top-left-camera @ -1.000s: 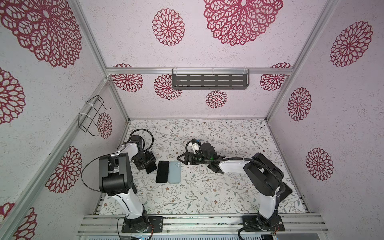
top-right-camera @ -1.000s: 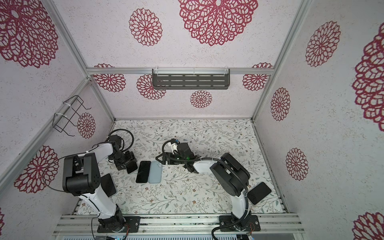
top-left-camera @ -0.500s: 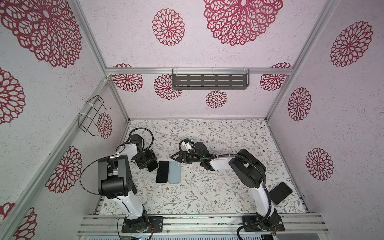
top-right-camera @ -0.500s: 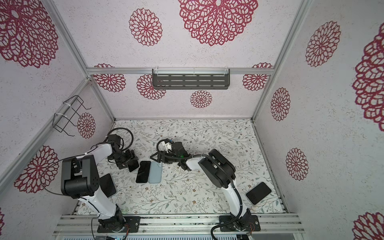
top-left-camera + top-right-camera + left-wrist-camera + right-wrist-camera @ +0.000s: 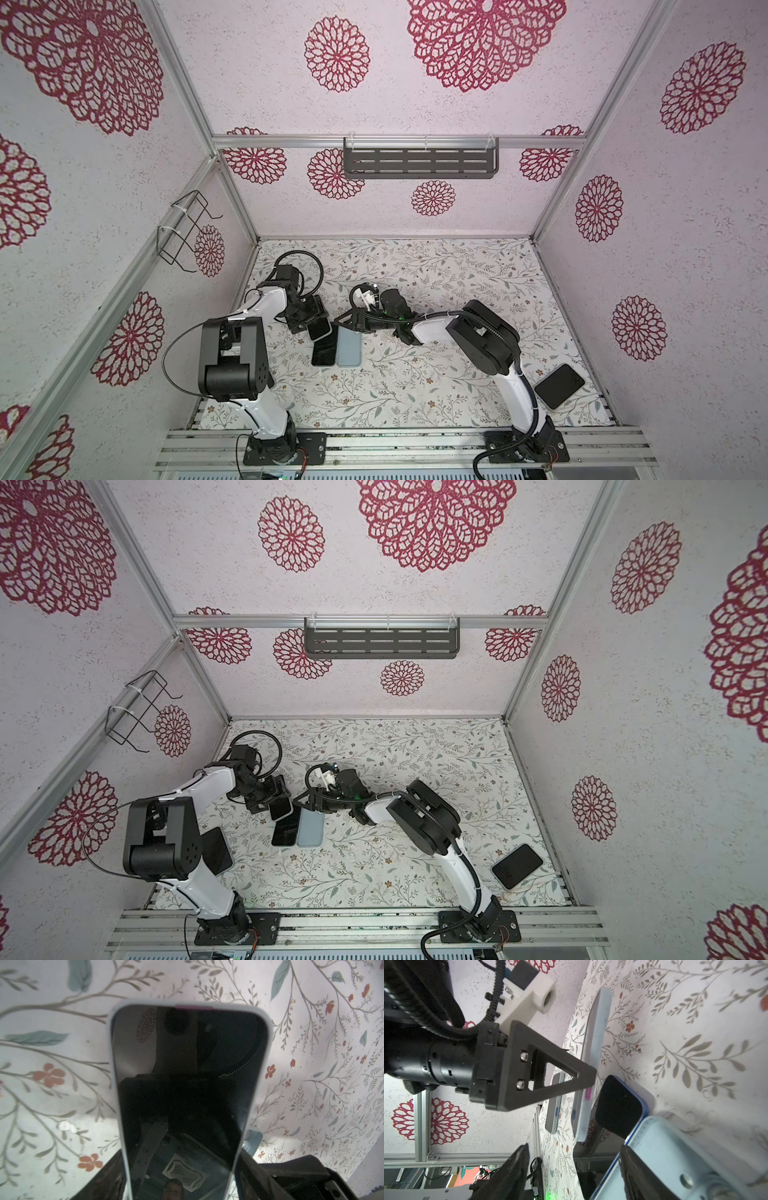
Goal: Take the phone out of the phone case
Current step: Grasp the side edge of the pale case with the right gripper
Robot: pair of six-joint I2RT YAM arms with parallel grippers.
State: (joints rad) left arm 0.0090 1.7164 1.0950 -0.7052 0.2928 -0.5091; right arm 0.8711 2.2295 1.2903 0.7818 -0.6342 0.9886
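Pale blue, a shell point(image 5: 348, 349) lies beside a dark handset point(image 5: 323, 353) left of mid-bench. The right gripper point(image 5: 343, 324) has swung in over the shell's far end, jaws narrowing yet apart. The left gripper point(image 5: 316, 329) clamps the phone point(image 5: 182, 1088) in its phone case point(image 5: 145, 1002) there. Peeling looks near; any right-finger contact stays hidden.

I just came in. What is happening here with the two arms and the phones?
The left gripper holds a phone in a pale case by one end, over the table. The right gripper, jaws apart, is at the far end of a light blue case that lies beside a dark phone. The held phone is not yet out of its case.
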